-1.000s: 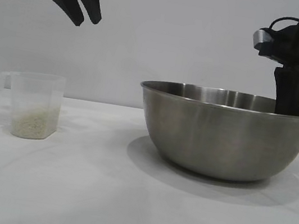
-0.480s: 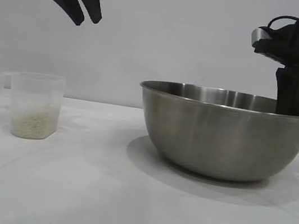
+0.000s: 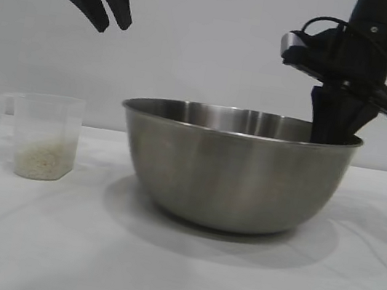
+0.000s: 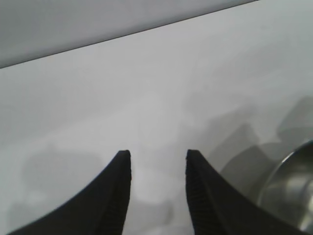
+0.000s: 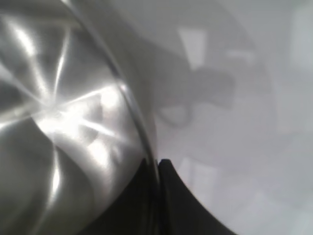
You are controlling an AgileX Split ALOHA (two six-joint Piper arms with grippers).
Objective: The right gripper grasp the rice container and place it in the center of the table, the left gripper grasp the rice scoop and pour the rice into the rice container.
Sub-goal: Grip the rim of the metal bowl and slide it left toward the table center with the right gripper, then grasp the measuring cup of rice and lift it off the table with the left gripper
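The rice container [image 3: 234, 170], a large steel bowl, stands on the white table [image 3: 160, 265] near its middle. My right gripper [image 3: 332, 126] is shut on the bowl's rim at its right side, one finger inside and one outside; the right wrist view shows the fingers [image 5: 168, 196] pinching the rim of the bowl [image 5: 58, 122]. The rice scoop [image 3: 44, 136], a clear plastic cup with rice [image 3: 44, 158] in its bottom, stands at the left. My left gripper [image 3: 108, 25] hangs open and empty high above the scoop. In the left wrist view the left gripper [image 4: 157, 155] is open over bare table.
The bowl's edge shows at one corner of the left wrist view [image 4: 293, 191]. A plain grey wall [image 3: 218, 38] stands behind the table. White tabletop stretches in front of the bowl and the scoop.
My right gripper has slid the bowl to the left across the table, toward the middle. The left gripper and the scoop have not moved.
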